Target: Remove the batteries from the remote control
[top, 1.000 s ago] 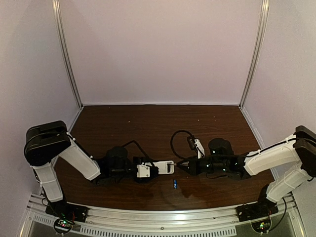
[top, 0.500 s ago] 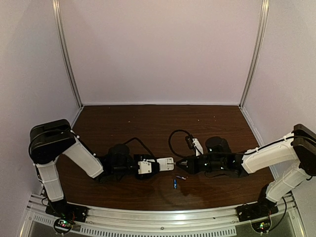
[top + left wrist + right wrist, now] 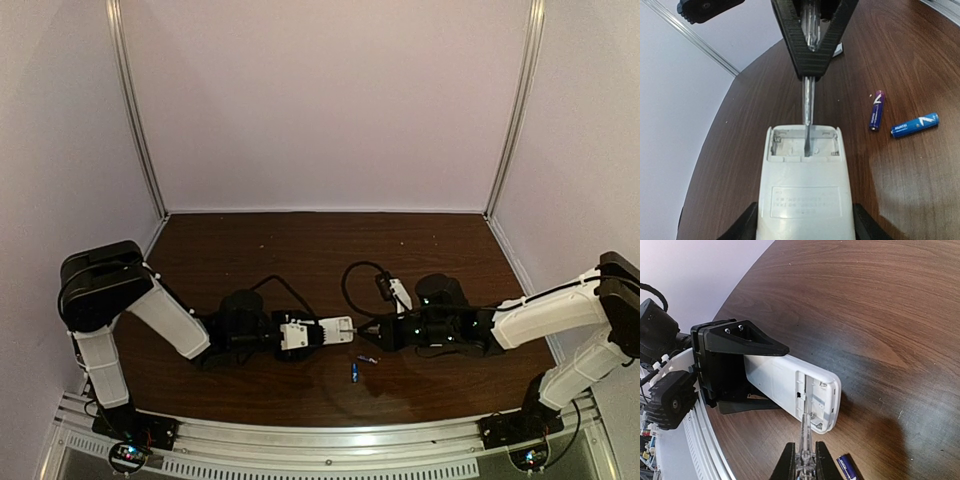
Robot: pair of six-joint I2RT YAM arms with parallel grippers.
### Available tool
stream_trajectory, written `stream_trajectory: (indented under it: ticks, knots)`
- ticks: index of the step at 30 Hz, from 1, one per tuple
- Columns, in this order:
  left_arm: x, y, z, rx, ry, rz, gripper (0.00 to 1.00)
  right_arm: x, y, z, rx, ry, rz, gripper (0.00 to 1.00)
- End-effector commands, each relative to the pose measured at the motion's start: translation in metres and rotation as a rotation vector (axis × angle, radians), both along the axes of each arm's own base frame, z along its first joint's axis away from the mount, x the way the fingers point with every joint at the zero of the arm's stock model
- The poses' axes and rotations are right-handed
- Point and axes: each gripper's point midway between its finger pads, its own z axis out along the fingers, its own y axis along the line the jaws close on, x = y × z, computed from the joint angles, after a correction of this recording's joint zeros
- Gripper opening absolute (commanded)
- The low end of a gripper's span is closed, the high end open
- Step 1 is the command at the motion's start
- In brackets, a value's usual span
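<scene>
A second, darker battery [image 3: 876,110] now lies out by the blue one [image 3: 914,125], so both batteries [image 3: 354,372] rest on the desk [image 3: 920,60] just beside the remote control's [image 3: 807,190] open, seemingly emptied end, the left gripper [image 3: 804,222] grasping the remote control, the right gripper [image 3: 803,460] clenching the screwdriver [image 3: 808,115] there.

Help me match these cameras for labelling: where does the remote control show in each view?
Top external: the remote control sits just below picture centre, lying crosswise.
Left wrist: the remote control fills bottom centre, screwdriver tip in its open bay.
Right wrist: the remote control lies mid-frame, open bay toward lower right.
Shared landmark: the batteries lying loose beside that open end; only one shows at the right wrist.
</scene>
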Motion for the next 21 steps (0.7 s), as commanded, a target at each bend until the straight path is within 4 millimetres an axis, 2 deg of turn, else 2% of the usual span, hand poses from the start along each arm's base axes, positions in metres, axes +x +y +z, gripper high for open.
stream_trajectory:
  ticks: [1,11,16,21]
  knots:
    - [0.01,-0.008,0.015,-0.043,0.007,0.017,0.0,-0.005,0.004,0.028,0.055,-0.04,0.033,0.0]
    - [0.022,0.0,0.009,-0.047,0.091,0.032,0.0,-0.013,-0.02,0.05,0.079,-0.078,-0.018,0.0]
    - [0.031,0.005,0.001,-0.034,0.163,0.032,0.0,-0.017,-0.035,0.057,0.084,-0.1,-0.053,0.0]
    - [0.028,0.008,-0.011,-0.008,0.253,-0.024,0.0,-0.018,-0.044,0.062,0.092,-0.116,-0.075,0.0]
